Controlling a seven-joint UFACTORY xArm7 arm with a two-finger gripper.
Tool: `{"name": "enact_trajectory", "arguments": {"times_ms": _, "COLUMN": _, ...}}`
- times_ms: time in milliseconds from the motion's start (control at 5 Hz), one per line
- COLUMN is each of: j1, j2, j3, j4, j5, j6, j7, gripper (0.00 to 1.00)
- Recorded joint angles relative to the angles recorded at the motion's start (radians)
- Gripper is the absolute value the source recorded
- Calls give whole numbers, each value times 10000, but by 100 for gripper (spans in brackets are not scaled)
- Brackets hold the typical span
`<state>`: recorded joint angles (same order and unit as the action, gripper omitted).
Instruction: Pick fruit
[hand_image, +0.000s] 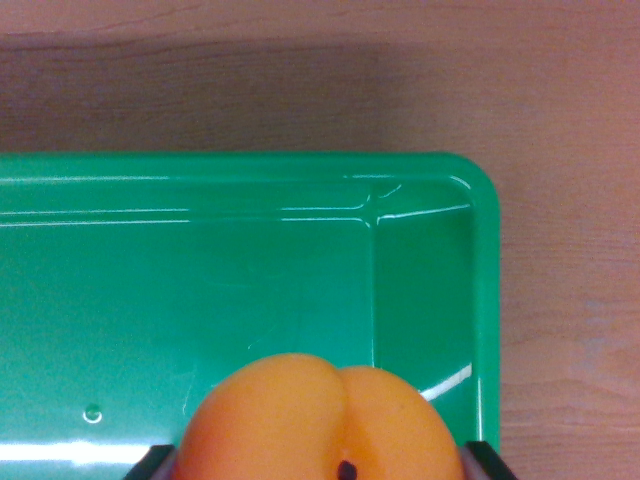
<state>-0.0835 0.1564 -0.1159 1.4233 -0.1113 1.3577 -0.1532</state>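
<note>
An orange, peach-like fruit (325, 420) fills the lower centre of the wrist view, cut off by the bottom edge of the frame. A shallow crease runs down its middle, dividing it into two rounded lobes, and a small dark spot sits low on the skin just right of that crease. Two dark fingertips (152, 465) of the gripper (320, 465) peek in at the bottom edge, one on either side of the fruit and each right against its flank, so the fingers appear to be pinching the fruit between them.

Behind and beneath the fruit lies a glossy green plastic tray (200, 185), which spans the frame from the left edge to a rounded corner at the upper right. Its raised rim runs across the frame just above the middle, and its right wall drops down the right side, catching bright streaks of reflected light. A small round mark shows on the tray floor at lower left. The fruit is over the tray's right-hand portion, near the right wall; whether it rests on the floor or is lifted clear cannot be told from this angle.

A brown wooden tabletop (560, 90) with visible grain occupies the top band and the right strip of the frame, a soft shadow falling across its upper left.
</note>
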Motion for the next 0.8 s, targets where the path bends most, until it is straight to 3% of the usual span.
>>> {"name": "enact_trajectory", "arguments": {"times_ms": 200, "j1": 0, "j2": 0, "j3": 0, "j4": 0, "j5": 0, "j6": 0, "j7": 0, "gripper": 100}}
{"name": "enact_trajectory", "arguments": {"times_ms": 400, "j1": 7, "j2": -137, "j3": 0, "j4": 213, "j5": 2, "j6": 348, "j7": -31, "gripper": 100}}
{"name": "enact_trajectory", "arguments": {"times_ms": 600, "j1": 7, "j2": -137, "j3": 0, "j4": 213, "j5": 2, "j6": 348, "j7": -31, "gripper": 100}}
{"name": "enact_trajectory", "arguments": {"times_ms": 800, "j1": 13, "j2": -268, "j3": 0, "j4": 417, "j5": 3, "j6": 681, "j7": -61, "gripper": 100}}
